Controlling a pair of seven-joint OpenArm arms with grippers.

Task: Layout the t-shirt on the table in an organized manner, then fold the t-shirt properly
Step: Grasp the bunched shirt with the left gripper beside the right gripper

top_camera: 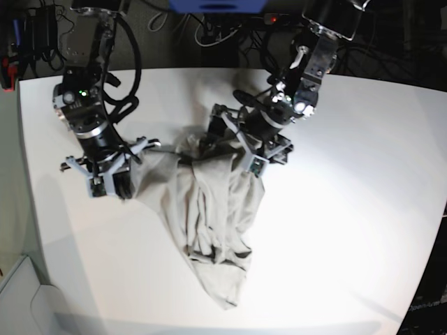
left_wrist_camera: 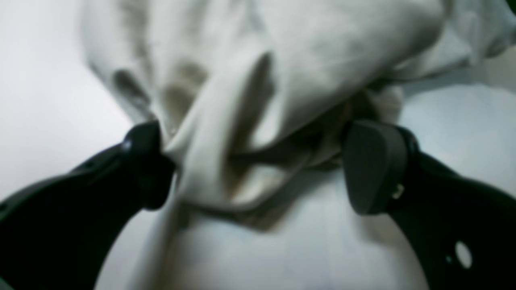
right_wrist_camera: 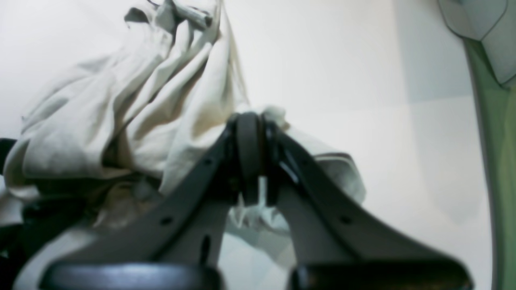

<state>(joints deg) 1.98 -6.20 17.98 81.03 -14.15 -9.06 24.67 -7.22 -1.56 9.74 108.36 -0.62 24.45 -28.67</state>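
Note:
The pale grey-beige t-shirt (top_camera: 209,202) lies crumpled in a long heap on the white table (top_camera: 349,244), bunched up at its far end between the two arms. My left gripper (left_wrist_camera: 262,169) stands open, its two black fingers straddling a raised fold of the t-shirt (left_wrist_camera: 225,161); in the base view the left gripper (top_camera: 234,139) is over the shirt's upper right part. My right gripper (right_wrist_camera: 250,153) is shut on an edge of the t-shirt (right_wrist_camera: 121,121), and a little cloth shows between its tips. In the base view the right gripper (top_camera: 129,167) is at the shirt's upper left corner.
Cables and electronics (top_camera: 209,28) lie behind the table's far edge. The table's left edge (top_camera: 31,209) runs close to the right arm's base (top_camera: 84,105). A green and grey object (right_wrist_camera: 492,121) stands off the table's side in the right wrist view.

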